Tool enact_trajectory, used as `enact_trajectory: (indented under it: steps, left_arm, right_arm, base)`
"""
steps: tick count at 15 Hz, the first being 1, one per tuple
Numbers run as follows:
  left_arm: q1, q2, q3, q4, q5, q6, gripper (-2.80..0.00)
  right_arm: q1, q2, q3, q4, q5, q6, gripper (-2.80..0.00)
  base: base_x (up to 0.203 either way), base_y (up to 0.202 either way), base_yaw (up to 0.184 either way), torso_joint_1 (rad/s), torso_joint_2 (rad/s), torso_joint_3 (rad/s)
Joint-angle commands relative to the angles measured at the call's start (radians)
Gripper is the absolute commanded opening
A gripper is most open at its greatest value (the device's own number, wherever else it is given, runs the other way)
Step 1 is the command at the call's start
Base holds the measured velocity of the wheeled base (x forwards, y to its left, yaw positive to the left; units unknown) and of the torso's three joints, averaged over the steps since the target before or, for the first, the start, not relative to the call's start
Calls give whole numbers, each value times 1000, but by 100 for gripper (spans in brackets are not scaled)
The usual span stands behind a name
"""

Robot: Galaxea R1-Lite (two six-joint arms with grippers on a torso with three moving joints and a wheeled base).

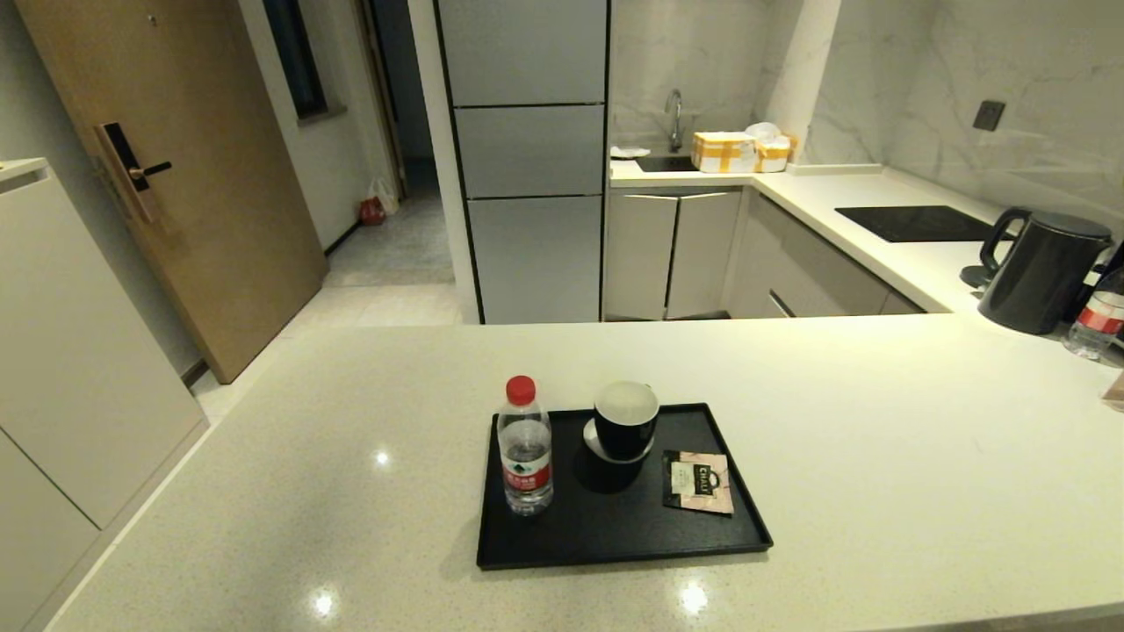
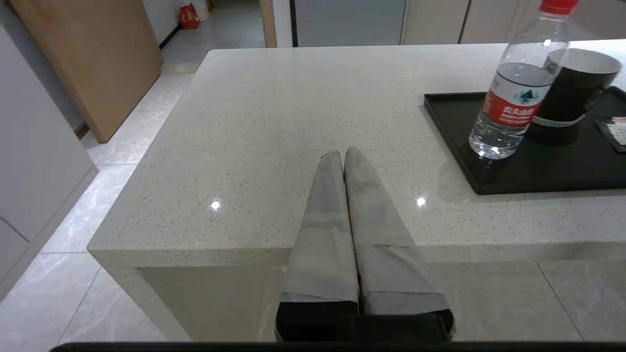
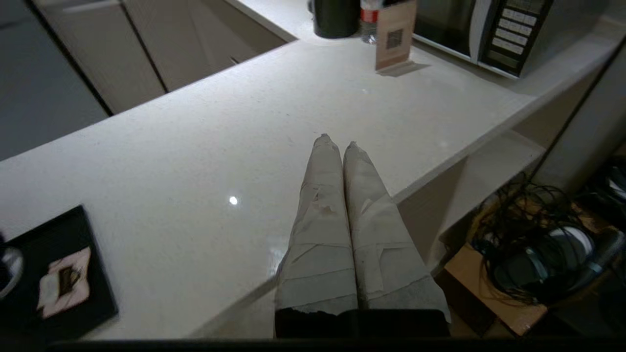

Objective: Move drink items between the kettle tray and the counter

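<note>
A matte black kettle tray (image 1: 615,535) lies on the cream counter (image 1: 878,456). On it a black cup (image 1: 625,420) with a white inside rests upright on a small saucer, and a pink-and-black tea sachet (image 1: 699,481) lies flat to its right. The cup (image 2: 577,85) and the tray (image 2: 538,171) also show in the left wrist view, and the sachet (image 3: 63,286) in the right wrist view. My left gripper (image 2: 341,155) is shut and empty over the counter's near edge, left of the tray. My right gripper (image 3: 336,142) is shut and empty near the counter's right edge. Neither arm shows in the head view.
A red-capped water bottle (image 1: 525,446) stands on the tray's left part. A black kettle (image 1: 1041,268) and another bottle (image 1: 1096,320) stand at the far right. A card stand (image 3: 395,34) and a microwave (image 3: 489,29) are beyond the right gripper. A glossy hob panel (image 1: 918,223) lies behind.
</note>
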Motion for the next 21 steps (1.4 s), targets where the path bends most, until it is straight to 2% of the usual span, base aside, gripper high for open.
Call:
enact_trajectory:
  steps: [1,3,4,7,9,11,14,21]
  left_arm:
    - [0,-2,2,0,0,-1,-280]
    - [0,-2,2,0,0,-1,-280]
    - [0,-2,2,0,0,0,-280]
    - [0,-2,2,0,0,-1,-280]
    - [0,-2,2,0,0,0,-280]
    - [0,-2,2,0,0,0,-280]
    - [0,-2,2,0,0,-1,-280]
    - [0,-2,2,0,0,0,-280]
  right_arm:
    - [-49,-358,0,117,171,-28,-280]
    - [-67,-425,58,90,434,-43,-280]
    - [-71,-423,144,26,512,-49,-280]
    - [-77,-420,537,-281,632,-127,-280]
    - [-79,-419,712,-369,654,-191,-280]
    - [-81,-417,722,-446,665,-245,-280]
    - [-82,-417,710,-394,660,-175,-280]
    - [-82,-417,715,-414,661,-168,-280]
  base:
    - [0,0,0,0,0,0]
    - [0,0,0,0,0,0]
    - [0,0,0,0,0,0]
    - [0,0,0,0,0,0]
    - [0,0,0,0,0,0]
    - [0,0,0,0,0,0]
    - [0,0,0,0,0,0]
    - [0,0,0,0,0,0]
